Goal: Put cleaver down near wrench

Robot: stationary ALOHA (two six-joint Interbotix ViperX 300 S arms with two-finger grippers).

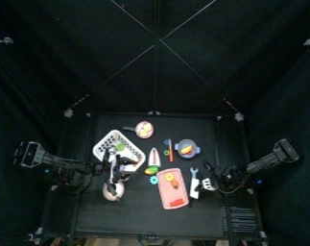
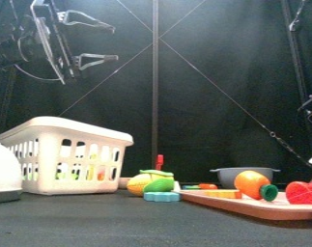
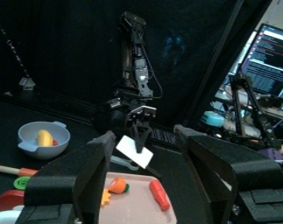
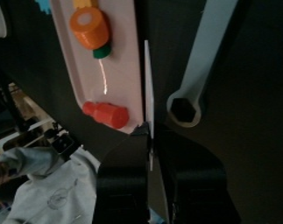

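Right gripper (image 4: 148, 153): closed narrow on the cleaver (image 3: 134, 149), a thin white blade; hangs above the table (image 4: 255, 105) at its right side.
Cleaver: off the surface, tilted under the jaws in the left wrist view, edge-on as a white line in the right wrist view; not yet down.
Below the blade: lines up with the gap between the pink board (image 4: 109, 70) and the wrench (image 4: 202, 61), judging from the right wrist view.
Wrench: lying flat on the table just beside the board's long edge, ring end toward the gripper.
Board: carries an orange toy carrot (image 4: 85, 24) and a red piece (image 4: 105, 114); looks like the wrong landing place.
Step in hand: lowering the cleaver to the table close to the wrench.
How to do it well: better to shift a little toward the bare table beyond the wrench, lower slowly until the blade rests, and only then open the jaws.
Risk: may land on the wrench or the board's rim and tip over if released high or while tilted.
Left gripper (image 3: 147, 144): jaws wide apart, holding nothing, resting over the table's left part and facing the right arm.
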